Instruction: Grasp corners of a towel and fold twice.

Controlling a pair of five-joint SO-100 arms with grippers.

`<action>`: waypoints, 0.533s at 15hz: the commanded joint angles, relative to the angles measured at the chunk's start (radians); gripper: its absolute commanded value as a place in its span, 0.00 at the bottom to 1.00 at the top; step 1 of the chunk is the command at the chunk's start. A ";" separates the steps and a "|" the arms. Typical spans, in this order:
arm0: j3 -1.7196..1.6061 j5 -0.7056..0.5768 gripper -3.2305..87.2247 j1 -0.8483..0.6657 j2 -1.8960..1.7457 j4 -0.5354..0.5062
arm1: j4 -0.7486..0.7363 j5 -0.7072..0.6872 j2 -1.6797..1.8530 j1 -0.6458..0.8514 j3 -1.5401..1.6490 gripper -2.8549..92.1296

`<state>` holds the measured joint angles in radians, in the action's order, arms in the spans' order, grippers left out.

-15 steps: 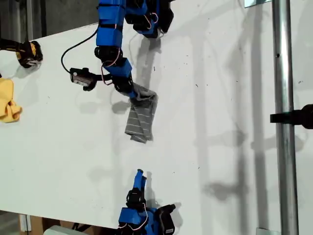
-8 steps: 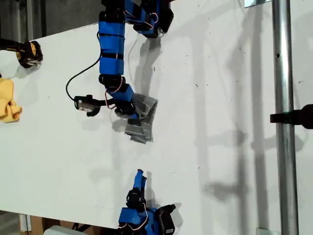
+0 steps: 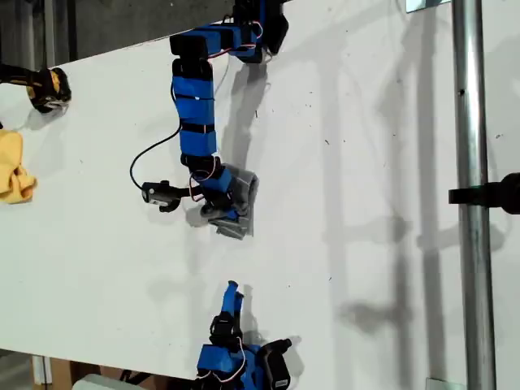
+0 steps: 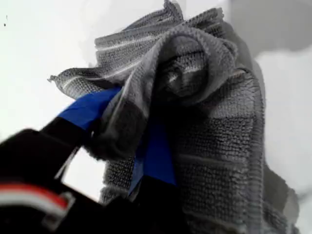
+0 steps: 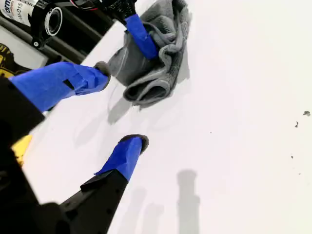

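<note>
Towel (image 3: pixel 237 205) — grey, looped, bunched; my first gripper (image 4: pixel 129 134) pinches it; my second gripper (image 5: pixel 114 112) gapes.

white table (image 3: pixel 366 162): flat surface, filling most of the exterior view. yellow cloth (image 3: pixel 14 169): bunched, lying on the table at the exterior view's left edge. yellow-and-black object (image 3: pixel 47 89): resting above the cloth, near the exterior view's upper left corner, kind not discernible. metal pole (image 3: pixel 471 195): running vertically down the exterior view's right side, with a black clamp (image 3: pixel 491 193) gripping it.
</note>
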<state>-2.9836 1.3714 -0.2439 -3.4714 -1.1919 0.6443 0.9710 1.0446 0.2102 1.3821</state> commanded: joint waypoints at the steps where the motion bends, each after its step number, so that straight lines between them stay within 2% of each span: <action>1: 0.015 0.015 0.30 0.009 -0.008 0.003 | 0.008 -0.023 0.066 0.005 -0.084 0.43; 2: 0.015 0.015 0.30 0.009 -0.008 0.006 | -0.002 -0.054 0.121 0.003 -0.084 0.49; 5: 0.011 0.020 0.30 0.012 -0.008 0.009 | -0.009 -0.133 0.347 0.011 -0.081 0.51; 7: 0.005 0.035 0.31 0.012 -0.008 0.009 | 0.037 -0.158 0.546 0.034 -0.038 0.47; 8: 0.003 0.060 0.37 0.011 -0.008 0.009 | 0.060 -0.158 0.672 0.046 0.046 0.40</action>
<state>-2.9897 1.4051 -0.2424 -3.4714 -1.1919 0.6888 0.8283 1.4972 0.2362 1.3806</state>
